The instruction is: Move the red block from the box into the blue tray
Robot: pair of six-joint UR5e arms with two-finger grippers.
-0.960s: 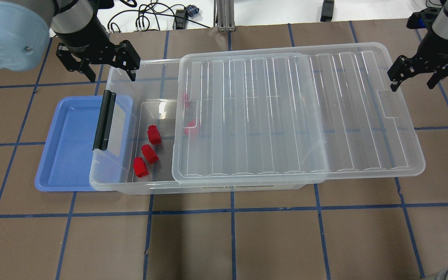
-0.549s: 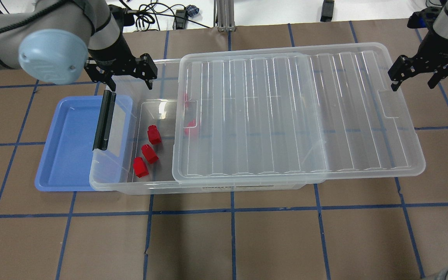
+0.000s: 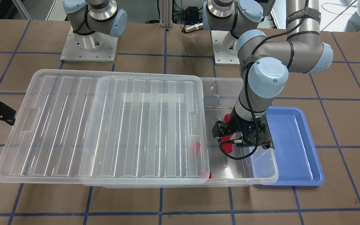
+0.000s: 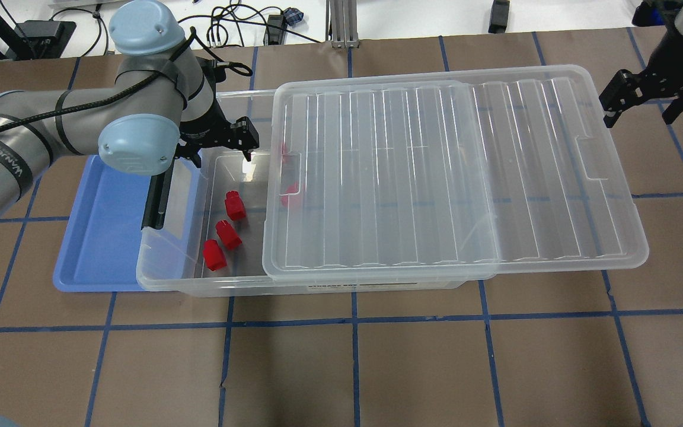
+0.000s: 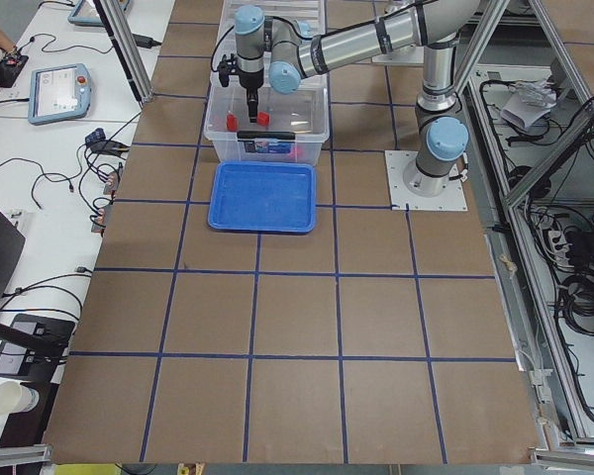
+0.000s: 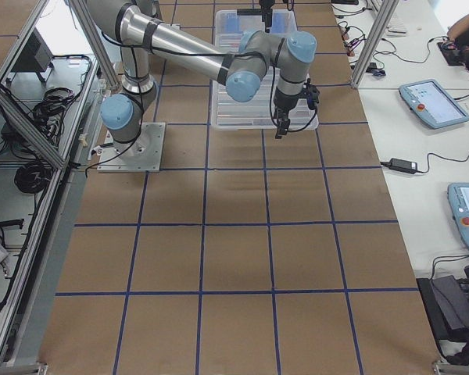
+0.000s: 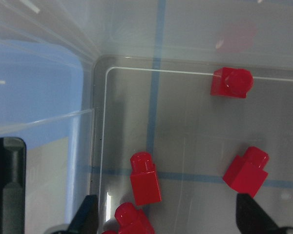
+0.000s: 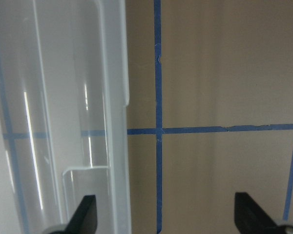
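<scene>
- The left gripper (image 4: pixel 221 153) is held with its fingers spread wide and nothing is gripped between them.
- It is hung over the uncovered end of the box (image 4: pixel 169 280); whether the fingertips are below the rim cannot be told.
- In the left wrist view, five red blocks are seen under the left gripper (image 7: pixel 171 220): one red block (image 7: pixel 145 178) lies just inside the left finger, and two more are cut off by the bottom edge beside it.
- The other two are spread to the right, apart from each other.
- In the overhead view, three blocks are laid in a slanted row on the bare floor of the box, and two more are seen dimly through the lid (image 4: pixel 436 178).
- The lid is slid off toward the robot's right, so that only the latch end of the box is left uncovered.
- A black latch handle (image 4: pixel 160 196) is fixed on that end.
- That end is seen to overlap the edge of the blue tray (image 4: pixel 98 237), which is set flat on the table (image 4: pixel 377 367).
- The right gripper (image 4: pixel 641 110) is also spread and holds nothing.
- It is held above the table just past the far end of the lid, well apart from the blocks.
</scene>
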